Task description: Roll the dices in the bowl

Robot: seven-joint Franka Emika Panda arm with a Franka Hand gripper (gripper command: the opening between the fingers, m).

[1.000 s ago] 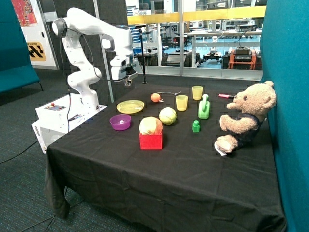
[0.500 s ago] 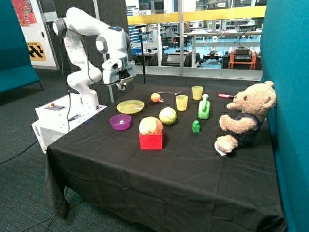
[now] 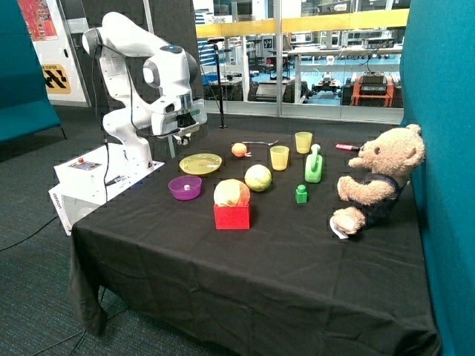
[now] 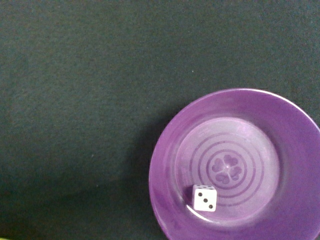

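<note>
Purple bowl (image 4: pixel 235 165) upright on worktop (image 4: pixel 75 100), one white die (image 4: pixel 204 198) inside, three pips up. Gripper (image 3: pixel 180 138) hovers above bowl; fingers' state: cannot tell.

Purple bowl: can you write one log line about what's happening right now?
gripper: above table near purple bowl, touching nothing | die: one white die inside bowl | roll: not started

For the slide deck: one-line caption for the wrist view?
Wrist camera looks down on the purple bowl holding a single white die, on black tablecloth.
</note>
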